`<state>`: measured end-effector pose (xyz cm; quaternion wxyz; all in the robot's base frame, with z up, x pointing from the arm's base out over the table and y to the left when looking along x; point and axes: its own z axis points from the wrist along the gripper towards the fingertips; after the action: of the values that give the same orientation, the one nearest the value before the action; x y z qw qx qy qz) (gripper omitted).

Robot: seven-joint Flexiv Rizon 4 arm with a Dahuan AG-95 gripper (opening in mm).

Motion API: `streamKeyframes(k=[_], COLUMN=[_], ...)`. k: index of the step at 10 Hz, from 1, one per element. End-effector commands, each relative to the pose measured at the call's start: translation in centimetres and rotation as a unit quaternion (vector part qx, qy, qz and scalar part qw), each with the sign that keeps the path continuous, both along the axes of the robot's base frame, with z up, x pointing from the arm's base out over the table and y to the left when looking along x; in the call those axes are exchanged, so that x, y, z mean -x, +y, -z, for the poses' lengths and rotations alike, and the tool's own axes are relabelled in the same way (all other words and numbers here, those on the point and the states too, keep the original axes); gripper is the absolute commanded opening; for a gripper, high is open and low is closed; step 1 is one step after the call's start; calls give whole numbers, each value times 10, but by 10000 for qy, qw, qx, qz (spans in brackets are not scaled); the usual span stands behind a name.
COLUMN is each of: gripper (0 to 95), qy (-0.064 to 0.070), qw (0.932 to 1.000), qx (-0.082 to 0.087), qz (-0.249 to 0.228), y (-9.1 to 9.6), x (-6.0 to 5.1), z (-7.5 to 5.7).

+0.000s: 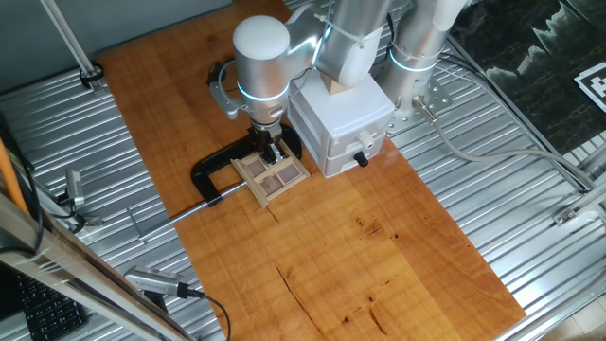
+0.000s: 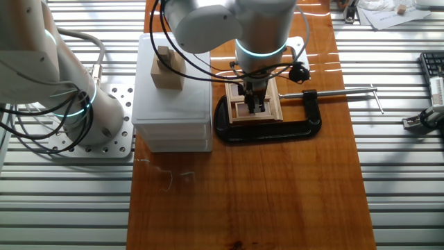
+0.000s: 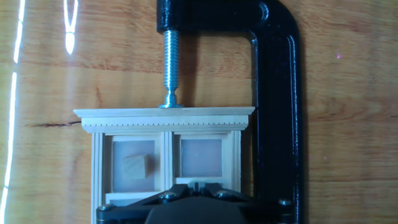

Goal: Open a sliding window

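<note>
The sliding window (image 1: pixel 280 181) lies flat on the wooden board, a light-wood frame with brown panes held in a black C-clamp (image 1: pixel 212 175). In the hand view the window (image 3: pixel 199 155) fills the lower centre, its moulded top rail under the clamp screw (image 3: pixel 170 68). A small wooden block (image 3: pixel 135 167) sits in the left pane. My gripper (image 3: pixel 197 184) stands straight down over the window's middle, fingertips together at the lower edge of the right pane. From the other fixed view the gripper (image 2: pixel 254 104) covers the window's (image 2: pixel 273 107) centre.
A white box with drawers and a black knob (image 1: pixel 343 131) stands right beside the window, with a wooden block (image 2: pixel 166 68) on top. The clamp's long bar (image 2: pixel 343 91) reaches toward the board's edge. Ribbed metal table surrounds the board (image 1: pixel 379 256).
</note>
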<state>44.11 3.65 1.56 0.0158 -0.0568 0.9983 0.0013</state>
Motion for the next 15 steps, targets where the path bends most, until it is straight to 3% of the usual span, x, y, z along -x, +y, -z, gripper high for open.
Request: streamKeyframes(k=[1,4,15], gripper=[0,0,0], qy=[19,-26,-1], qw=[10000,10000,9999], qx=[-40,-49,12], qz=[20,16,-155], y=[0,0,0], x=[-1,-1,-1], z=[1,1,1])
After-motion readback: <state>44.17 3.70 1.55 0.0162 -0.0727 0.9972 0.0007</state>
